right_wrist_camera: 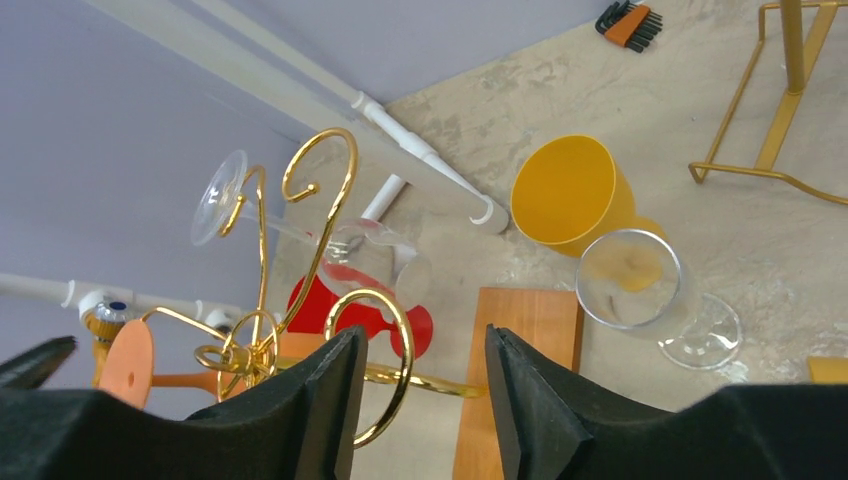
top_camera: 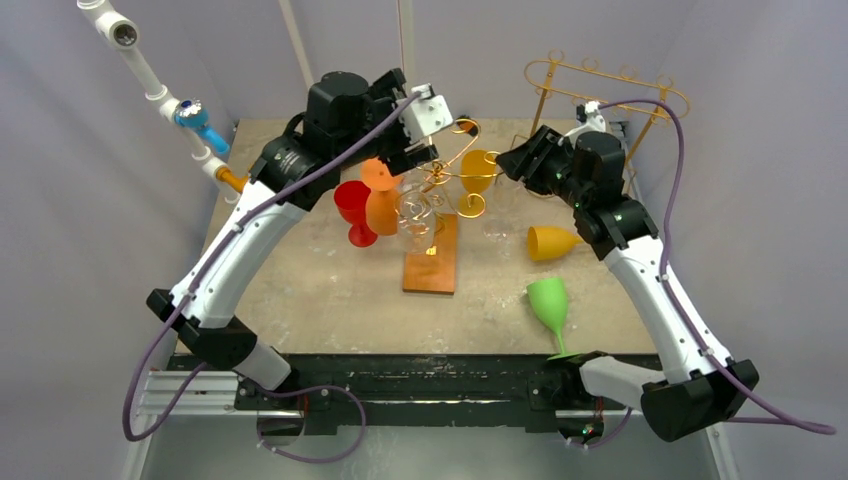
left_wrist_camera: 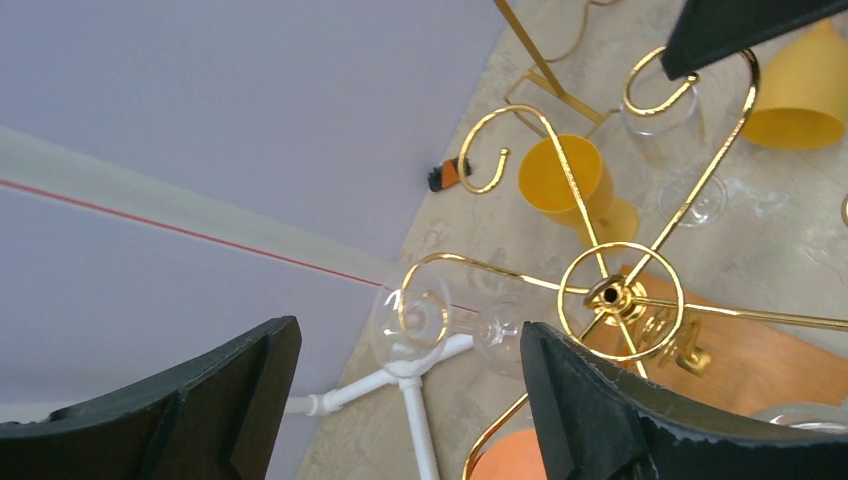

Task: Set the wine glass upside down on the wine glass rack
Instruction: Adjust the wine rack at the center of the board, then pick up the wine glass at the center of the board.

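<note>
While the left gripper [left_wrist_camera: 408, 328] stands spread, the clear wine glass [left_wrist_camera: 497, 335] hangs by its foot on the gold rack [left_wrist_camera: 620, 297] just ahead of its fingers; the right gripper [right_wrist_camera: 425, 340] also gapes, empty.

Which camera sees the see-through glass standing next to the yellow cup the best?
The right wrist view: the clear upright wine glass shows whole, rim to foot, beside the yellow plastic wine glass. The left wrist view shows it partly behind the gold wire rack. The top view shows only a faint outline.
</note>
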### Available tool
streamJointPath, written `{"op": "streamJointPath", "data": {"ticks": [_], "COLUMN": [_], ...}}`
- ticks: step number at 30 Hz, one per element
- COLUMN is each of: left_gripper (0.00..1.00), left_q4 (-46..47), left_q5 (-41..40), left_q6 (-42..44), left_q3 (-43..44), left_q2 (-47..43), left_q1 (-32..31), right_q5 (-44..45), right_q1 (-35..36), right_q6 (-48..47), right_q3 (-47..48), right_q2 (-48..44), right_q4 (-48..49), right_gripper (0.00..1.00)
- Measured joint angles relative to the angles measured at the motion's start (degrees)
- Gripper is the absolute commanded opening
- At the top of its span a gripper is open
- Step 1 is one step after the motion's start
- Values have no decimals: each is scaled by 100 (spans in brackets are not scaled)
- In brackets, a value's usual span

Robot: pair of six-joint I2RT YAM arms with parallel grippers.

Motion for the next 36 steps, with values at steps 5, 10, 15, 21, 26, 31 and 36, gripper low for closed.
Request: {"op": "streamJointPath", "data": {"ticks": [5, 10, 15, 21, 26, 31, 36], "left_gripper": [100, 100, 98, 98, 95, 91, 82], "left_q4": [236, 114, 4, -70, -72, 52, 103], "left_q5": [-317, -234, -153, -22, -20, -4, 87], "left_q6": [-236, -761, -1102, -1270, -1266, -1252, -1200], "left_q3": [72, 518, -17, -1460, -2144, -2236, -2280], "left_q2": [-262, -120, -184, -240, -173, 149, 560], "left_q1": [219, 1414, 2256, 2507, 2511, 2514, 2516], "right_q5": [26, 186, 431, 647, 730, 732, 734], "right_q1": [28, 39, 39, 33, 24, 24, 22], "right_q6": [-291, -616, -903, -1145, -1257, -1309, -1311], "right_q3": [415, 723, 1034, 1482, 1580, 1580, 1604], "right_q2": [50, 20, -57, -85, -85, -90, -120], "right_q4": [-501, -894, -1344, -1700, -1853, -1996, -2022], "right_gripper": [74, 80, 80, 86, 96, 99, 96]}}
